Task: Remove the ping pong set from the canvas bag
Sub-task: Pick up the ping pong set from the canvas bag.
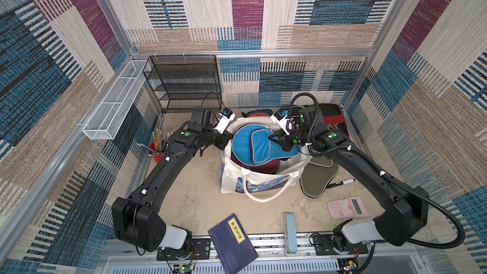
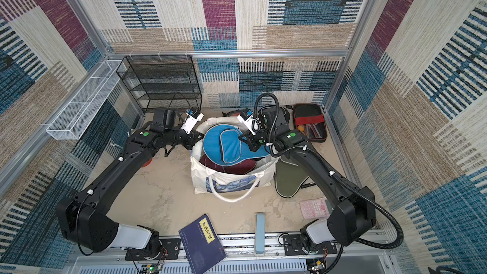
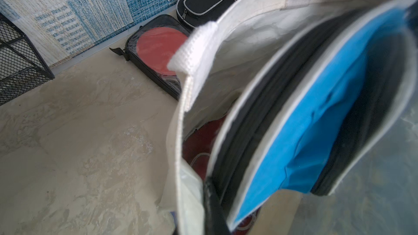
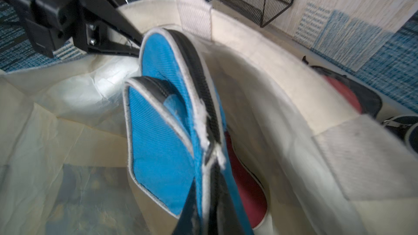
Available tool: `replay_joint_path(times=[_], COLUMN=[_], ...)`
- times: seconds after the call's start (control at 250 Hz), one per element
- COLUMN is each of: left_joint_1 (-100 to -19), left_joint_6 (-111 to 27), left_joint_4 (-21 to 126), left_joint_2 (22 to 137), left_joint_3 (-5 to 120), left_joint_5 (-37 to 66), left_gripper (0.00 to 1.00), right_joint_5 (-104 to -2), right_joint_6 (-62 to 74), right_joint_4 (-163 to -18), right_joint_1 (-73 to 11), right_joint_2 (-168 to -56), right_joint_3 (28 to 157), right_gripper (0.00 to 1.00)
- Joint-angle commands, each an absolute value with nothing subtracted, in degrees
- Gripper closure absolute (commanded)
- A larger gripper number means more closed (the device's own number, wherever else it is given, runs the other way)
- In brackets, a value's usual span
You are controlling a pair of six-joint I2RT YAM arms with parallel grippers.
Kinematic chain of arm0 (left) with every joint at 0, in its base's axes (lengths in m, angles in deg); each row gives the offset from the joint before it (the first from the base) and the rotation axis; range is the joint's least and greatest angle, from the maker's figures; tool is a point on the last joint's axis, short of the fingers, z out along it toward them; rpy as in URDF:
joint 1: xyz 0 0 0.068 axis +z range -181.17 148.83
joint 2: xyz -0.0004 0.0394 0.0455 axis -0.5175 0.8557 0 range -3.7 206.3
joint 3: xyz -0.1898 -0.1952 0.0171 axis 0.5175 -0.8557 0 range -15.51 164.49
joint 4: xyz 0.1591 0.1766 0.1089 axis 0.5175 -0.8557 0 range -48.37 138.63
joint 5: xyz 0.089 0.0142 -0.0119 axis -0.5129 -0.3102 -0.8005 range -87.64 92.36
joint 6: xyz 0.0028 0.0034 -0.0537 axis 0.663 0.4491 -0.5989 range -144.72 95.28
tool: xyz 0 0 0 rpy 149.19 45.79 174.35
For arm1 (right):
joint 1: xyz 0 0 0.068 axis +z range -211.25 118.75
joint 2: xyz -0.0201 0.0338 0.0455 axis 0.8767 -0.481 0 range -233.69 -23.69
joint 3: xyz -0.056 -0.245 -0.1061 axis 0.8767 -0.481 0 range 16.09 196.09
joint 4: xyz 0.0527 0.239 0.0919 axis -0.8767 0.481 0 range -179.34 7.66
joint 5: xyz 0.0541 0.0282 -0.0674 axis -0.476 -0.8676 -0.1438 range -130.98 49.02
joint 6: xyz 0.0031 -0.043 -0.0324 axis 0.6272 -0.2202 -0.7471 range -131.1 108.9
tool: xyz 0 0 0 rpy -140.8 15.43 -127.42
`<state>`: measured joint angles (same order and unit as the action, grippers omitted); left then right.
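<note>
Desk (image 1: 189, 196): beige, mottled surface.
Black mesh shelf rack (image 1: 184, 83): rear left corner, against the back wall.
White wire basket (image 1: 113, 101): on the left wall frame, above the desk.
Red pen cup (image 1: 157, 157): left edge, holding pencils.
Black marker (image 1: 338, 183): lying flat, right side.
Pink calculator (image 1: 346, 208): near the marker, toward the front.
Dark blue book (image 1: 233, 243): overhanging the front rail.
Pale blue block (image 1: 290, 233): near the book, across the front edge.

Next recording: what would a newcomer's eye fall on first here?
The bright blue cover poking from the mouth of the cream bag in the middle, with the right tool shut on its narrow end. The left tool pinches the bag's rim opposite, and a green cover lies on the table beside the bag.
</note>
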<state>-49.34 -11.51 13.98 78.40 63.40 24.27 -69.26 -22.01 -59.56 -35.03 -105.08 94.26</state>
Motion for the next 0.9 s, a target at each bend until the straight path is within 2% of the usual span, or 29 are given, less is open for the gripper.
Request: replay_joint_path(times=[0.0, 0.076, 0.188, 0.256, 0.364, 0.584, 0.74, 0.836, 0.868, 0.896], left_joint_1=[-48.89, -48.24, -46.36, -44.88, -42.92, -41.67, -41.71, -41.71, -41.71, -41.71], left_joint_6=[-9.43, -9.56, -10.77, -11.92, -13.87, -16.63, -19.57, -21.10, -21.66, -22.43], left_joint_4=[17.71, 18.10, 19.00, 19.70, 20.76, 25.03, 28.80, 31.07, 31.84, 32.83], left_joint_2=[77.71, 76.67, 74.56, 73.07, 70.93, 69.36, 71.67, 73.27, 73.86, 74.37], left_joint_3=[64.72, 64.91, 65.04, 65.12, 65.11, 63.16, 62.13, 62.42, 62.61, 62.78], left_joint_5=[23.38, 22.64, 22.06, 22.62, 28.44, 48.76, 53.50, 55.43, 56.63, 57.51], left_gripper=[0.85, 0.61, 0.33, 0.23, 0.16, 0.07, 0.07, 0.16, 0.24, 0.36], right_joint_5=[-69.53, -69.21, -69.43, -70.06, -72.64, -80.75, -86.98, -89.24, -89.82, -90.38], right_joint_6=[-18.00, -16.61, -14.66, -13.56, -12.02, -11.22, -12.06, -12.41, -12.42, -12.54], right_joint_4=[-65.06, -65.17, -66.08, -67.28, -70.04, -73.31, -73.95, -74.17, -74.43, -74.48], right_joint_1=[-35.24, -35.59, -36.25, -36.70, -37.44, -38.27, -38.27, -38.22, -38.22, -38.22], right_joint_2=[-103.61, -102.88, -102.02, -101.58, -101.19, -102.87, -103.89, -103.95, -103.94, -104.03], right_joint_3=[97.33, 98.74, 99.96, 100.08, 99.59, 100.13, 100.76, 100.70, 100.63, 100.63], right_gripper=[1.00, 1.00, 1.00, 1.00, 1.00, 1.00, 1.00, 1.00, 1.00, 1.00])
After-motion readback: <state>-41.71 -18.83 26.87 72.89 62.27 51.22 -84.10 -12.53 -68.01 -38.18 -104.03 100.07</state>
